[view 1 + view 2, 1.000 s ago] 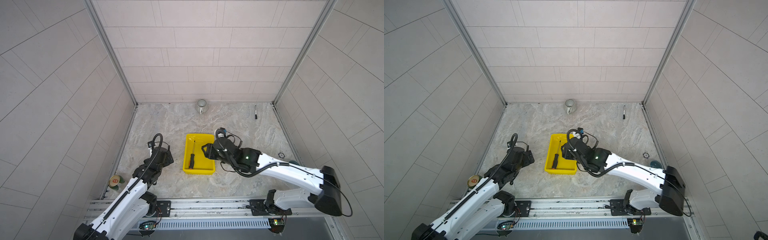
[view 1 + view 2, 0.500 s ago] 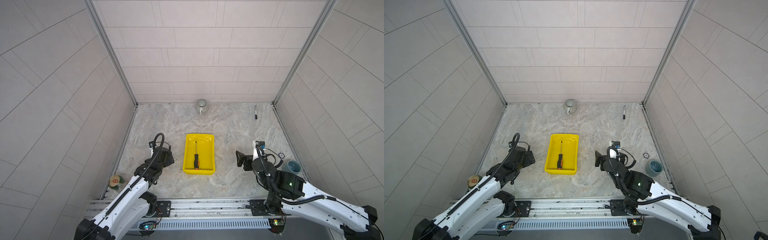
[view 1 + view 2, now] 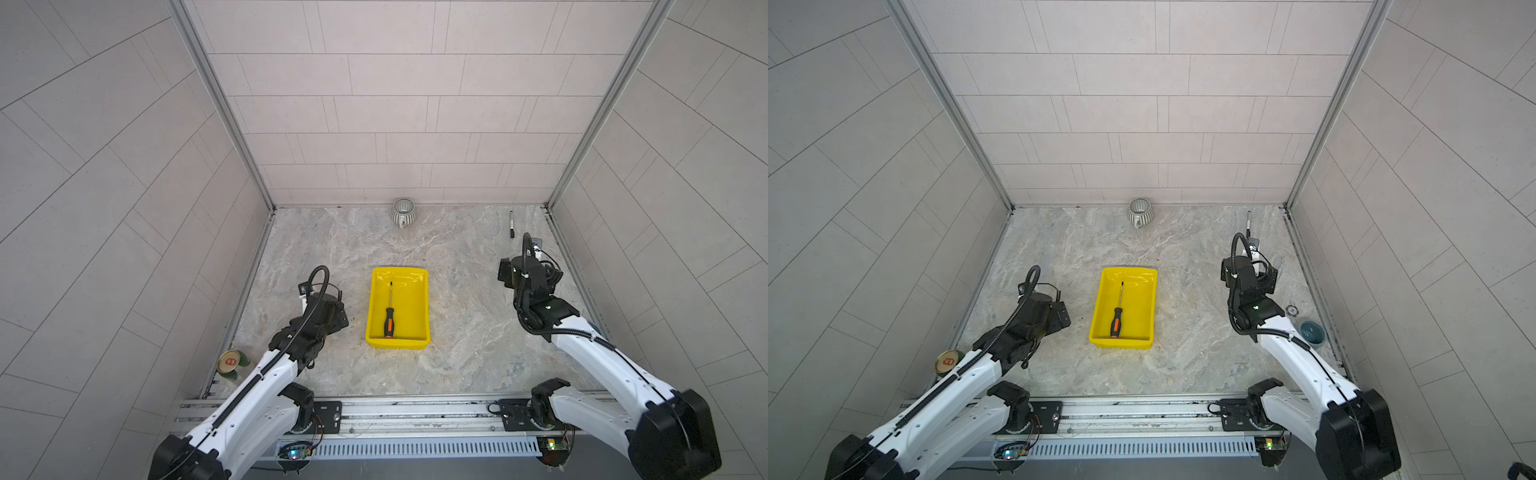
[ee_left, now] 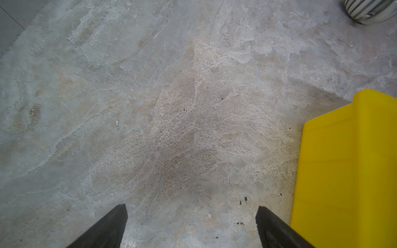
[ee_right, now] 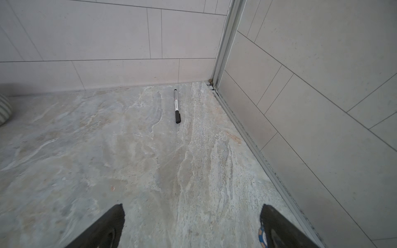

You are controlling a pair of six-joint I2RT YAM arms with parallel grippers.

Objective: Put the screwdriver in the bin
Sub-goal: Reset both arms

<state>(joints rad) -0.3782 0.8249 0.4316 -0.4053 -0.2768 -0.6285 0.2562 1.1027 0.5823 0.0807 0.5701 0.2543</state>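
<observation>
Screwdriver [image 3: 389,311] flat on the floor of the bin [image 3: 399,271], shown in both top views, wholly inside the low yellow walls. Black-and-orange handle toward the bin's near wall, thin silver shaft pointing toward its far wall. Set roughly along the bin's length, a little left of its middle. Nothing touching it, nothing else in the bin.

Left hand [image 4: 191,214] low over the bare counter [image 3: 457,332] just left of the bin. Fingers spread wide, nothing between them. Outer wall of the bin visible at the edge of the left wrist view.

Right hand [image 5: 192,212] well to the right of the bin, likewise spread wide and empty. Pointed toward a marker [image 5: 176,106] lying in the corner far beyond and right of the bin.

Mug [image 3: 403,211] beyond the bin's far end, against the back wall. Can [image 3: 229,362] left of the bin, at the counter's edge. Both well apart from the bin.

Progress, judged from the layout: placing apparently done, with the tool released, at rest, and not hanging over the rim or leaning on a wall. Both hands clear of the bin. Probably nothing left of the task itself beyond parking the arms.
</observation>
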